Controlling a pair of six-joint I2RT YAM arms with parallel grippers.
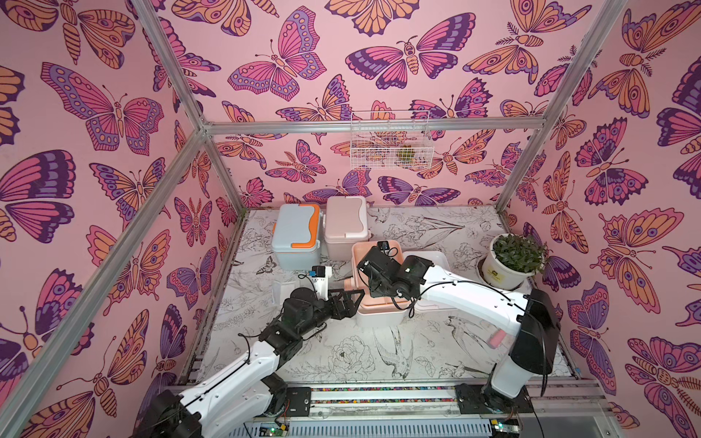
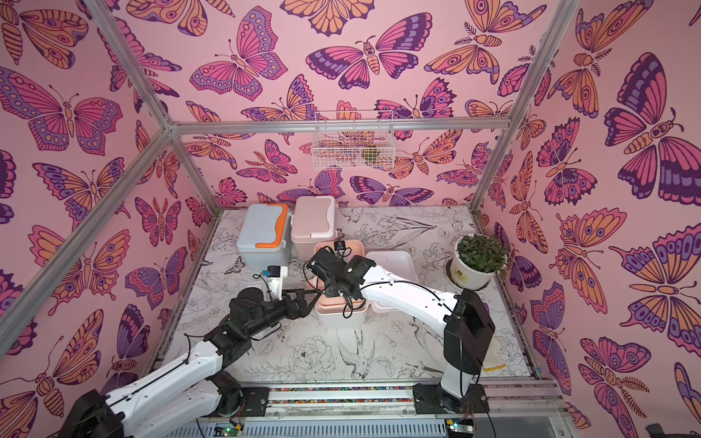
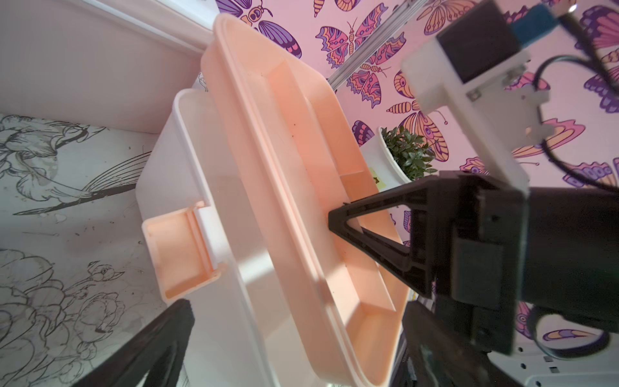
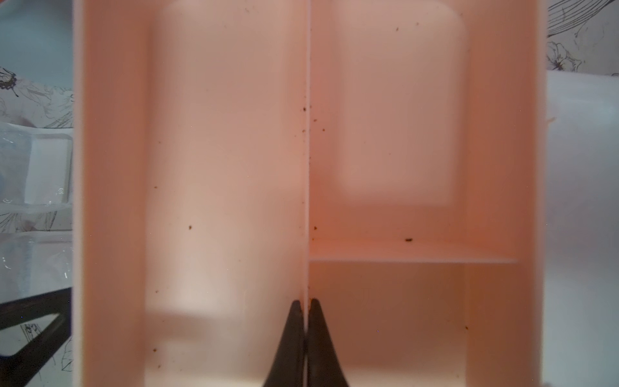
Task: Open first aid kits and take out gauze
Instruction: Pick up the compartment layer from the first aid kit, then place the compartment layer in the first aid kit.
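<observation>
Gauze packets lie half hidden behind peach tray (image 4: 227, 167).

Pink butterfly walls (image 1: 303, 76), floral-sketch tabletop (image 1: 379, 352)

The table (image 1: 379, 352) with bird drawings carried the blue-grey case (image 1: 296, 235), the beige-pink case (image 1: 345, 223), the white case (image 1: 379, 318), a plant pot (image 1: 500, 275) and two gauze packets (image 1: 280, 292)

Right arm (image 1: 466, 295) sprawls over the white case (image 1: 379, 320) and peach tray (image 1: 360, 248), so the case's inside is hidden. Gauze (image 4: 37, 167) is blurred, cut off behind the tray's wall. Wire basket (image 1: 364, 161) holds something greenish, too small to name. Right claw (image 4: 305, 303) shows only tips.
</observation>
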